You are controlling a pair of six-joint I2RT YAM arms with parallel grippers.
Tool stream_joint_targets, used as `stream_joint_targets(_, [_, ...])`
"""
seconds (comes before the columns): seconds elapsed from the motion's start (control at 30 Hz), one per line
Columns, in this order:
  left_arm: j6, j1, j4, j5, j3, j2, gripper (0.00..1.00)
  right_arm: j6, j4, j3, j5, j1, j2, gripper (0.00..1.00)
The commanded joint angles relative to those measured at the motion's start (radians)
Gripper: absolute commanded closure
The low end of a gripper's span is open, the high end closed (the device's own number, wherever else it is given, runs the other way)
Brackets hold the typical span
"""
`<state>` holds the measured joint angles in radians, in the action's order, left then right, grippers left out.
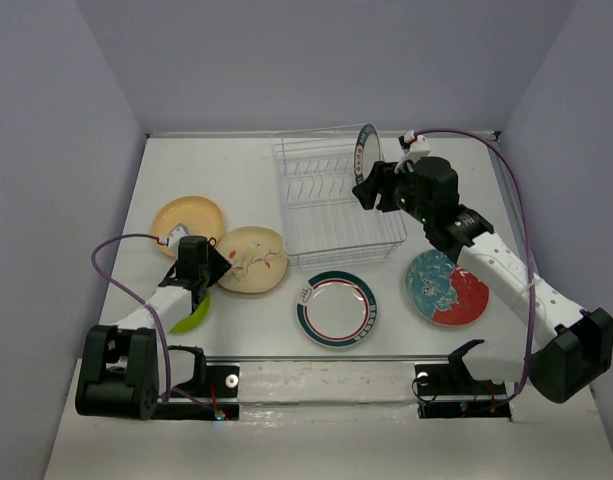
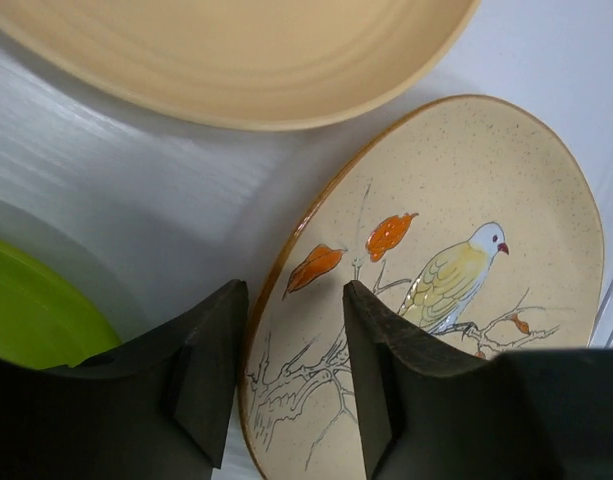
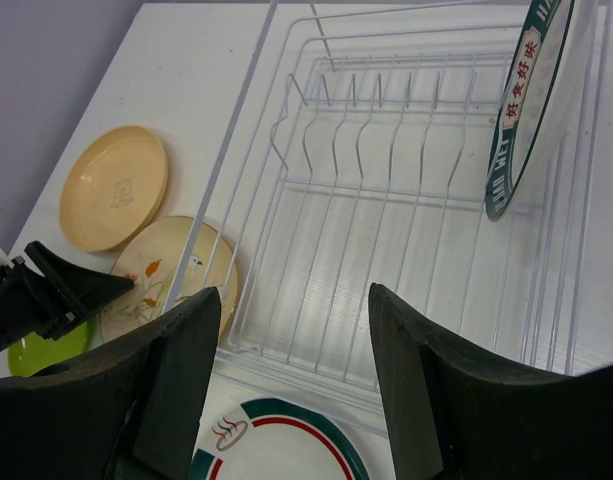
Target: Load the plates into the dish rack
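A clear-white wire dish rack [image 1: 326,235], ribbed with rows of thin upright tines, sits at the back of the white bench [image 1: 216,170]. A single dark-rimmed plate [image 1: 367,150] stands on edge, slightly tilted, at its right end. Five round plates lie flat to its left and in front of it: a plain glossy orange-tan plate [image 1: 189,220], a cream plate [image 1: 254,258], a small lime-green plate [image 1: 191,315] partly under the left arm, a white plate [image 1: 336,308] ringed in teal and red, and a teal-and-red floral plate [image 1: 446,288]. The right wrist camera picks out white lettering on the racked plate's rim band, too small to read from above. The left wrist camera shows the cream plate's speckled glaze, brown edge, painted bird and orange leaves. The left arm lies low and stretched forward, the left claw [image 2: 294,370] apart, its black fingers [image 2: 211,380] straddling the cream plate's rim without pinching it. The right arm reaches up and inward, the right claw [image 3: 296,380] spread wide and empty above the rack's near right side.
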<state>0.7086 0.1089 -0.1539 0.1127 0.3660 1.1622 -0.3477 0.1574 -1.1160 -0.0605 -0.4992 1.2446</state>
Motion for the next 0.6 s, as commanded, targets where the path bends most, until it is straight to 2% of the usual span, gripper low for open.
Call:
stream_joint_targets(0.0, [0.052,-0.003,-0.049,-0.050,-0.067,-0.033,0.51,-0.014,-0.051,-0.007,-0.015,-0.010,-0.007,0.34])
stream_joint_targets(0.03, [0.058,-0.003,-0.053,-0.045,-0.082,-0.048,0.63,-0.017,-0.052,-0.005,-0.018,-0.010,-0.007,0.34])
stream_joint_targets(0.1, [0.071,-0.003,-0.058,-0.035,-0.094,-0.091,0.78,-0.022,-0.050,-0.007,-0.030,-0.010,-0.005,0.34])
stream_joint_targets(0.23, [0.081,-0.005,-0.067,-0.024,-0.128,-0.154,0.95,-0.030,-0.045,-0.010,-0.036,-0.010,-0.005,0.35])
stream_joint_targets(0.37, [0.078,-0.005,-0.065,-0.024,-0.148,-0.278,0.95,-0.040,-0.039,-0.021,-0.051,-0.019,-0.004,0.35])
stream_joint_targets(0.57, [0.048,-0.005,0.068,-0.002,-0.087,-0.485,0.95,-0.059,-0.039,-0.051,-0.127,-0.030,0.030,0.34])
